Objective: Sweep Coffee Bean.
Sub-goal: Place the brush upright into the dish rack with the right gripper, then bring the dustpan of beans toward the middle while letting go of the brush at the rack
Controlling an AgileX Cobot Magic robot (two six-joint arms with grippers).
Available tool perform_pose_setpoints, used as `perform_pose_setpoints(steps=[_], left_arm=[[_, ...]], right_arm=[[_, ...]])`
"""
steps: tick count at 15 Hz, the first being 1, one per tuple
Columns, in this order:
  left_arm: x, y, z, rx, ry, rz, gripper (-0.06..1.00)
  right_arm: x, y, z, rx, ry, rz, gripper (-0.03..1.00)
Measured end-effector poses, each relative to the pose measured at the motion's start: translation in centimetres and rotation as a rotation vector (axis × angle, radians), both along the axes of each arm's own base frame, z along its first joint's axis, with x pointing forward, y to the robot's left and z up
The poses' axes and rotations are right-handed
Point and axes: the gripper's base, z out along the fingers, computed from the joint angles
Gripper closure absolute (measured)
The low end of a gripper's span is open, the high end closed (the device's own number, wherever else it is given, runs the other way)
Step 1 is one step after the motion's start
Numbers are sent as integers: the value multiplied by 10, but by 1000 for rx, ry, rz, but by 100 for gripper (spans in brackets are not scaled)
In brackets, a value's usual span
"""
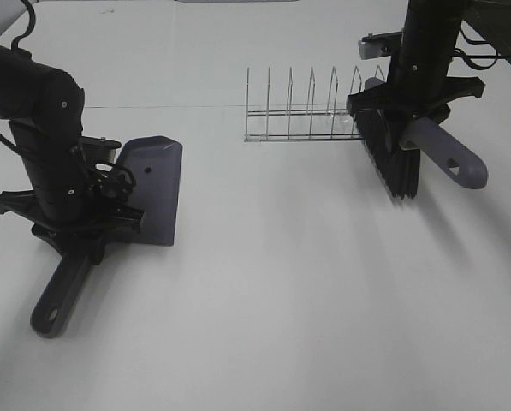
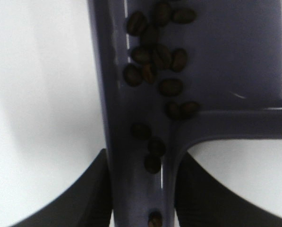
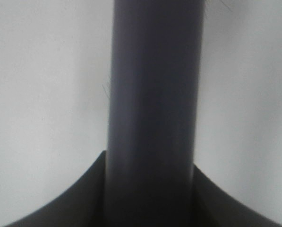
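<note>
My left gripper [image 1: 82,235] is shut on the handle of the grey-purple dustpan [image 1: 152,184], which is tipped up on the left of the table. In the left wrist view several dark coffee beans [image 2: 157,61] lie inside the dustpan [image 2: 216,61], some down in the handle channel. My right gripper [image 1: 405,107] is shut on the grey handle of the brush [image 1: 443,154], held above the table with its black bristles [image 1: 392,167] hanging down. The right wrist view shows only the brush handle [image 3: 152,113] between the jaws.
A wire dish rack [image 1: 302,116] stands at the back middle, just left of the brush. The white table [image 1: 306,291] carries no beans that I can see in the exterior view.
</note>
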Motion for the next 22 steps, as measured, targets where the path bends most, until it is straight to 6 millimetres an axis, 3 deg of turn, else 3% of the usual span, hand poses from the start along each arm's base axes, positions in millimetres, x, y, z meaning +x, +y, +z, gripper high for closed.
perform_pose_setpoints(steps=[6,14,15,17,18,20,22], left_arm=[[0,0,0,0,0,-1,59],[0,0,0,0,0,-1,59],[0,0,0,0,0,-1,59],[0,0,0,0,0,-1,59],[0,0,0,0,0,-1,59],[0,0,0,0,0,-1,59],[0,0,0,0,0,-1,59]], right_arm=[[33,5,-11,-4,-88,5,67],[42,4,-13,-26,-116,-5,66],[42,4,-13,-28,-119,-8,58],[42,3,-13,-37,-123,-12,29],[42,3,-13,-41,-124,-11,20],[42,2,-9,-39,-133,-11,15],[40,3,9,-28,-165,-13,15]])
